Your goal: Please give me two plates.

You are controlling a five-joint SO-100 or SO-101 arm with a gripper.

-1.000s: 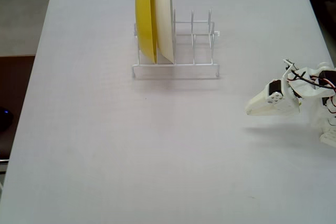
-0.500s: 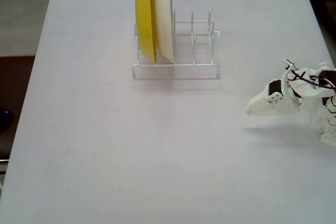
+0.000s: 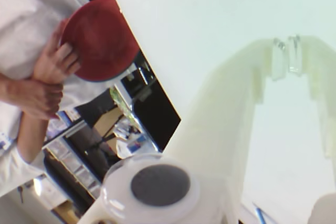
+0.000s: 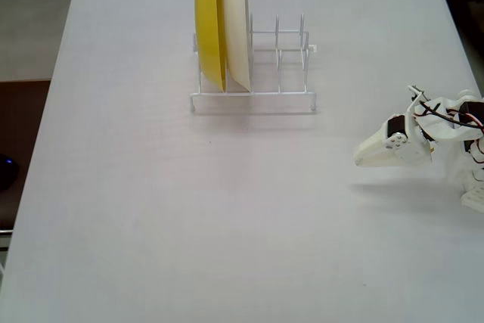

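In the wrist view the gripper [image 3: 287,56] hangs over the white table [image 3: 210,19] with its fingertips pressed together, holding nothing. Beyond the table edge a person's hand [image 3: 52,64] holds an orange-red plate [image 3: 97,38]. In the fixed view, yellow [image 4: 209,24] and cream [image 4: 237,24] plates stand upright in the wire rack [image 4: 280,73] — well apart from the gripper [image 4: 359,158].
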